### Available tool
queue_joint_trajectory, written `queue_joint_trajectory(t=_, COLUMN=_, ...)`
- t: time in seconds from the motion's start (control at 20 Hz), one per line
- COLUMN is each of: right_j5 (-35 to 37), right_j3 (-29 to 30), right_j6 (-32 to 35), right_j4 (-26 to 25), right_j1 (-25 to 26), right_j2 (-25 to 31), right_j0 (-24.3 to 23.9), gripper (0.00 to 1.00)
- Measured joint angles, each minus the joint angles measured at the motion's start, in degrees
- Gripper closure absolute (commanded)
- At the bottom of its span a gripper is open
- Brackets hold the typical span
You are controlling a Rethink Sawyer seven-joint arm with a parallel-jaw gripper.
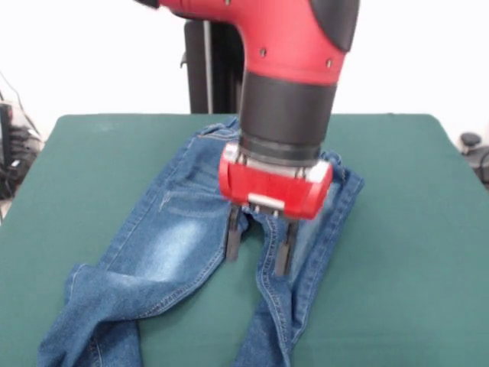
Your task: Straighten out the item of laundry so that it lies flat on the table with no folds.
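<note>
I see the red-and-black claw [258, 246] spread over the crotch of the faded blue denim jeans [172, 245]. They lie on the dark green felt surface [412, 229], one leg folded at the knee.

Small blue denim jeans [179, 237] with pale faded thighs lie spread across the dark green felt table [405, 252], one lower leg folded over.
</note>
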Motion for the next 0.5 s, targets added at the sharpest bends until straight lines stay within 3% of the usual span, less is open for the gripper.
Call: queue_joint_trajectory(t=0.5, right_j5=-7.9, right_j3=-4.7, right_j6=0.0, right_j4=0.0, right_j1=9.2, right_j2=0.0, right_j0=0.0, gripper=0.00)
